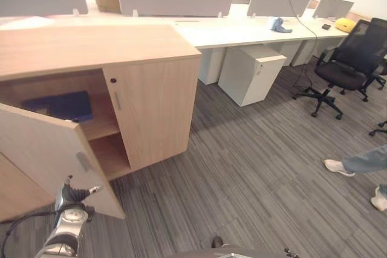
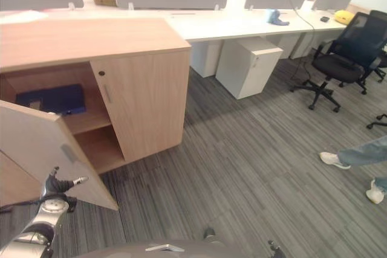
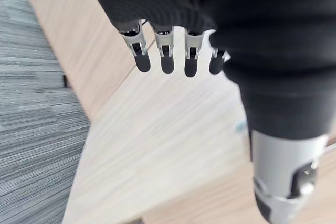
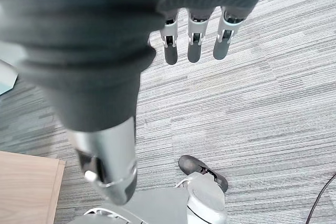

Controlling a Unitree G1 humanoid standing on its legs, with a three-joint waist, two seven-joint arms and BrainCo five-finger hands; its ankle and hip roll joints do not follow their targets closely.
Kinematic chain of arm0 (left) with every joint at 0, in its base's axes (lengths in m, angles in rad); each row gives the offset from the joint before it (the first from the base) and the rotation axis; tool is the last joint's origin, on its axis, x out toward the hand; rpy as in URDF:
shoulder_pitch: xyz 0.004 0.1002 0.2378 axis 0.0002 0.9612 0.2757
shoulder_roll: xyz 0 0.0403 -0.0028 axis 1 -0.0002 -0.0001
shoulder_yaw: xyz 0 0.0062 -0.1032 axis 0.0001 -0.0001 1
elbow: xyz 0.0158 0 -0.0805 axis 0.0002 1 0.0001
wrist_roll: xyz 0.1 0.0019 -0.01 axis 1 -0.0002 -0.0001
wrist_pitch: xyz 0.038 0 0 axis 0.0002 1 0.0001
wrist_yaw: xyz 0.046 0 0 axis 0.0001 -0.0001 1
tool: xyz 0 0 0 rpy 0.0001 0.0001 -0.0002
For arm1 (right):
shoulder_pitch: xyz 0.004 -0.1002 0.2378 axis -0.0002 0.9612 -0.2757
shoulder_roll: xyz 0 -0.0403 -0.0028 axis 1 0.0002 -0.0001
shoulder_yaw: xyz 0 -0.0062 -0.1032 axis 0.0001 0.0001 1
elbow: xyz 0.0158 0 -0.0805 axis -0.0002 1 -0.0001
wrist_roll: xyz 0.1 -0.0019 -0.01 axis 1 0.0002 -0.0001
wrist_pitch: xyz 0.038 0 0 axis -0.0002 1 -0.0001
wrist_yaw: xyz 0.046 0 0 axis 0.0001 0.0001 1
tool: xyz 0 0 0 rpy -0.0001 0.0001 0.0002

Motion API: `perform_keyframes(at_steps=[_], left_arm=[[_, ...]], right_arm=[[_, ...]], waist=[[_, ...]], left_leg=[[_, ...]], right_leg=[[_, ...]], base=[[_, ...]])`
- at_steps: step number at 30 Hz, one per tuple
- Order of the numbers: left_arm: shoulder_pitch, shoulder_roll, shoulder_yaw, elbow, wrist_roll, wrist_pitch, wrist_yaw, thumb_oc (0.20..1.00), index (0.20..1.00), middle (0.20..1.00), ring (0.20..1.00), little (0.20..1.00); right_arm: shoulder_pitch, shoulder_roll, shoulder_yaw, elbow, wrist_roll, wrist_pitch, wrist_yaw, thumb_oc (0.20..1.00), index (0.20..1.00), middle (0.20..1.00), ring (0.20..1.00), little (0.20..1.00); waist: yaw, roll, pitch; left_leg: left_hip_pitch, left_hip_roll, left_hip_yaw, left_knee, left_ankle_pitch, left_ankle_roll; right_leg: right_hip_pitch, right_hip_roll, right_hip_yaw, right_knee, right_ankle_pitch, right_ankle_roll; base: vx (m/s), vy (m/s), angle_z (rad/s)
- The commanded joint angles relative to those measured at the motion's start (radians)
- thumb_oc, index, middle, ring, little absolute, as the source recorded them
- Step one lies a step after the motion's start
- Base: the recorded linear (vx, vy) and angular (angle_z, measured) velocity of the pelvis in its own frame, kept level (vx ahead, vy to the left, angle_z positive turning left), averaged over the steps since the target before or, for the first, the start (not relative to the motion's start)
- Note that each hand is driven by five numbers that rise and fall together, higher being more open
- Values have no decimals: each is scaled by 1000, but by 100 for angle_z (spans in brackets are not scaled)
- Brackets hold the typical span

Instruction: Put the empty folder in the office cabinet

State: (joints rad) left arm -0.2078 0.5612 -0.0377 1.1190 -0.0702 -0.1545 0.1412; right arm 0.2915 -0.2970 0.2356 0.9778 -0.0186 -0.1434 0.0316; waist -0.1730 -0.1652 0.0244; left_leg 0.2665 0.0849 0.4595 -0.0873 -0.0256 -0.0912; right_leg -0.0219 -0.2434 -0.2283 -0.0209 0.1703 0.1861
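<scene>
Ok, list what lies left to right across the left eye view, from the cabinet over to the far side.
Open cabinet door with the left robot hand at it → blue folder on the upper shelf → closed cabinet door → white drawer unit → black office chair → a person's shoes.

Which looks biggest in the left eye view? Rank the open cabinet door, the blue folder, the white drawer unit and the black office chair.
1. Open cabinet door, though it is nearest the camera
2. Black office chair
3. White drawer unit, close to the chair
4. Blue folder
</scene>
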Motion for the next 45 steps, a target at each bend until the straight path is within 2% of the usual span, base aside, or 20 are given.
perform_keyframes(at_steps=[1,4,7,11,15,18,19,22,24,25,27,30,33,36,37,39,40,41,43,45], left_arm=[[-96,158,49,29,-37,-44,52,1000,1000,1000,1000,1000],[-114,186,63,34,-53,-44,61,1000,1000,1000,1000,1000],[-156,253,60,15,-68,-45,75,1000,1000,1000,1000,1000],[-150,242,65,42,-75,-41,72,1000,1000,1000,1000,1000],[-68,119,49,35,-78,-30,43,1000,1000,1000,1000,1000],[0,-6,26,57,-95,-28,24,1000,1000,1000,1000,1000],[0,-6,26,57,-95,-28,24,1000,1000,1000,1000,1000],[95,-113,2,97,-87,-16,-32,1000,1000,1000,1000,1000],[189,-210,1,180,-68,9,-87,1000,1000,1000,1000,1000],[190,-211,1,181,-68,9,-87,1000,1000,1000,1000,1000],[266,-288,-31,249,-5,30,-137,1000,1000,1000,1000,1000],[311,-316,-19,285,10,50,-165,1000,1000,1000,1000,1000],[331,-335,1,300,-9,66,-179,1000,1000,1000,1000,1000],[329,-337,-4,291,-17,67,-181,1000,1000,1000,1000,1000],[316,-342,-34,266,-34,60,-182,1000,1000,1000,1000,1000],[316,-342,-34,266,-34,60,-182,1000,1000,1000,1000,1000],[282,-344,-93,229,-31,49,-190,1000,1000,1000,1000,1000],[282,-344,-93,229,-31,49,-190,1000,1000,1000,1000,1000],[229,-337,-165,177,-33,34,-189,1000,1000,1000,1000,1000],[220,-330,-204,155,-5,35,-196,1000,1000,1000,1000,1000]], right_arm=[[-47,-37,23,-29,6,-3,-15,1000,1000,1000,1000,1000],[-47,-43,22,-28,7,-3,-15,1000,1000,1000,1000,1000],[-50,-71,11,-22,14,-6,-23,1000,1000,1000,1000,1000],[-58,-76,5,-13,18,-8,-28,1000,1000,1000,1000,1000],[-82,-58,8,17,15,-1,-34,1000,1000,1000,1000,1000],[-130,-37,15,49,23,11,-40,1000,1000,1000,1000,1000],[-130,-37,15,49,23,11,-40,1000,1000,1000,1000,1000],[-176,-23,26,103,21,22,-41,1000,1000,1000,1000,1000],[-199,-19,21,130,17,26,-39,1000,1000,1000,1000,1000],[-199,-20,22,130,17,25,-39,1000,1000,1000,1000,1000],[-225,-19,20,157,24,24,-40,1000,1000,1000,1000,1000],[-237,-19,28,154,27,22,-35,1000,1000,1000,1000,1000],[-246,-13,47,177,33,30,-24,1000,1000,1000,1000,1000],[-250,-11,54,188,36,33,-18,1000,1000,1000,1000,1000],[-261,-7,73,219,42,44,-6,1000,1000,1000,1000,1000],[-261,-7,73,219,42,44,-6,1000,1000,1000,1000,1000],[-275,-4,95,240,42,51,6,1000,1000,1000,1000,1000],[-275,-4,95,240,42,51,6,1000,1000,1000,1000,1000],[-306,3,110,249,47,53,5,1000,1000,1000,1000,1000],[-313,12,106,263,60,59,7,1000,1000,1000,1000,1000]], waist=[[2,-19,19],[1,-9,14],[10,25,4],[25,38,1],[45,47,18],[39,63,38],[39,63,38],[70,87,30],[92,110,8],[90,112,8],[112,137,3],[130,146,6],[170,142,29],[175,137,36],[199,122,51],[199,122,51],[203,105,51],[203,105,51],[196,116,49],[187,138,33]], left_leg=[[20,-8,-70,0,-84,-2],[18,-3,-70,0,-79,-6],[9,11,-84,0,-69,-14],[3,13,-105,0,-66,-13],[-10,10,-138,0,-59,-6],[-33,28,-150,0,-47,-5],[-33,28,-150,0,-47,-5],[-48,54,-156,0,-27,-11],[-48,91,-172,0,-13,-28],[-47,94,-173,0,-13,-29],[-67,134,-192,36,5,-43],[-107,168,-215,108,24,-60],[-172,209,-265,210,123,-84],[-190,212,-279,237,130,-81],[-232,154,-353,273,106,-63],[-232,154,-353,273,106,-63],[-257,38,-423,223,3,-24],[-257,38,-423,223,3,-24],[-269,-65,-441,171,-15,20],[-231,-68,-407,93,1,36]], right_leg=[[-135,-59,50,-27,196,73],[-135,-55,48,-27,191,72],[-124,-48,33,-29,172,69],[-118,-52,18,-23,162,68],[-133,-73,27,48,152,68],[-160,-52,121,91,102,61],[-160,-52,121,91,102,61],[-138,-14,165,74,16,32],[-97,17,141,53,-21,13],[-94,19,139,51,-21,13],[-59,52,112,32,-51,-11],[-34,79,94,14,-72,-31],[9,109,64,-16,-87,-58],[20,111,52,-23,-91,-64],[33,108,44,-30,-99,-71],[33,108,44,-30,-99,-71],[35,104,41,-33,-105,-76],[35,104,41,-33,-105,-76],[26,127,55,-19,-116,-84],[24,150,70,-13,-121,-90]], base=[[16,-40,-5],[17,-34,-8],[2,-11,-1],[0,-5,15],[-16,4,19],[-53,-21,32],[-32,-29,37],[17,-78,-3],[110,-198,5],[125,-239,25],[51,-188,23],[19,-190,20],[-1,-216,9],[-1,-129,21],[3,-131,17],[7,-134,26],[12,-137,35],[25,-164,43],[7,-8,-2],[42,81,-39]])
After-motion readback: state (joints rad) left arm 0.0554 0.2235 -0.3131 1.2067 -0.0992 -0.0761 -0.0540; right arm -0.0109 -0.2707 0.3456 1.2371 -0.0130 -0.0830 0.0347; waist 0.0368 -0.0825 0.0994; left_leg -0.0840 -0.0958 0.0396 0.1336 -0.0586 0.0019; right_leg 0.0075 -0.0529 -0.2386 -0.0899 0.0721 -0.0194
